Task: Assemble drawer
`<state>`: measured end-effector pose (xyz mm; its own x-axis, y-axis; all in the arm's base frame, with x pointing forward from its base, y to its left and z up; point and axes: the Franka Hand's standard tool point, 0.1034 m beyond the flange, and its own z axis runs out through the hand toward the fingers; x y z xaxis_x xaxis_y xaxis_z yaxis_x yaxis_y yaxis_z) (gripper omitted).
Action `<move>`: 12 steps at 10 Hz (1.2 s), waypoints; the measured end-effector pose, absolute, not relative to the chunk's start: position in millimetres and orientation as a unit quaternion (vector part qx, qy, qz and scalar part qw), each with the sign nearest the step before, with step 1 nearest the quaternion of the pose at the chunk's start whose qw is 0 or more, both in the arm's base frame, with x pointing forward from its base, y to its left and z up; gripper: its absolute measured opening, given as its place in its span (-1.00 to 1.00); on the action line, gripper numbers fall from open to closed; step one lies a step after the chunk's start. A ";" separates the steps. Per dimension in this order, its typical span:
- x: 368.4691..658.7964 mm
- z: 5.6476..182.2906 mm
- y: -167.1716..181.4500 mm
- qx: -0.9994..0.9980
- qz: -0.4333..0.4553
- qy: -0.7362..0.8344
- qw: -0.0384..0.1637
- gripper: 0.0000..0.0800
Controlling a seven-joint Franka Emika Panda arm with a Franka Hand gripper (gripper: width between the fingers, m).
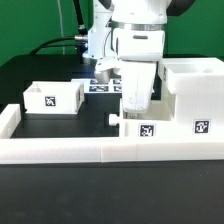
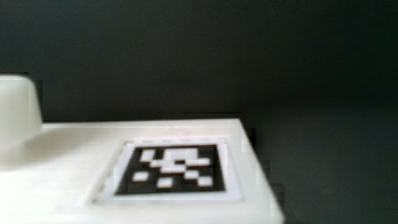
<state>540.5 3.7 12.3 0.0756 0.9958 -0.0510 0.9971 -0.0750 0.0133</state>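
Note:
The tall white housing stands at the exterior view's right with a tag low on its front. One open-top tray sits at the left, apart from the arm. A second tray, tagged and with a small white knob on its left end, lies beside the housing behind the wall strip. My gripper reaches straight down onto this tray, and its fingertips are hidden. The wrist view is blurred and shows a white tagged face very close, with no fingers in sight.
A low white wall strip runs along the table's front and left. The marker board lies behind the arm. Cables hang at the back. The table is black.

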 end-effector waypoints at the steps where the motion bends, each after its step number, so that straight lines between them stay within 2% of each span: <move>1: 540.5 12.3 4.6 0.730 -0.015 0.683 0.022 -0.89; 12: 544.5 12.0 11.2 0.731 -0.018 0.682 0.019 -0.89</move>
